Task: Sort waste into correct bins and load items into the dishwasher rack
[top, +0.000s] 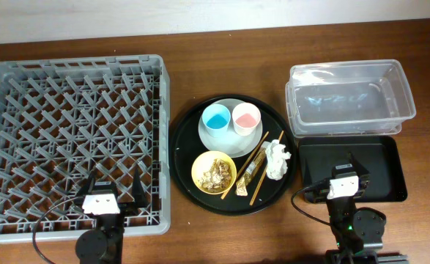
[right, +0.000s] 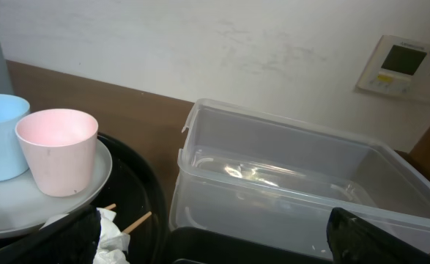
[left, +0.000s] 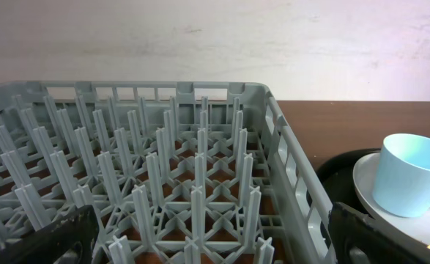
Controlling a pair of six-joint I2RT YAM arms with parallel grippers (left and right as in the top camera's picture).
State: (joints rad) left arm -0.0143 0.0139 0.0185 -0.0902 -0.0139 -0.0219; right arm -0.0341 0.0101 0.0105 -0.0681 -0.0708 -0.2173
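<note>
Left gripper (top: 112, 189) spread wide, empty, over the grey rack (top: 24, 88); right gripper (top: 345, 167) equally wide, empty, above the black bin (top: 387, 158). Blue cup (top: 216, 117), pink cup (top: 246, 117), bowl (top: 197, 170), chopsticks (top: 247, 162) and tissue (top: 277, 158) sit on the round tray (top: 185, 139)

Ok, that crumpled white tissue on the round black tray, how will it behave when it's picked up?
The tissue looks soft and crumpled, so it will probably squash under a pinch and weigh almost nothing. It won't likely roll. It sits against the chopsticks, so lifting it may nudge them.

rack (top: 68, 125) grey lattice | blue cup (top: 217, 117) | pink cup (top: 246, 117) | bowl (top: 197, 173) yellow | tissue (top: 277, 158) white
</note>
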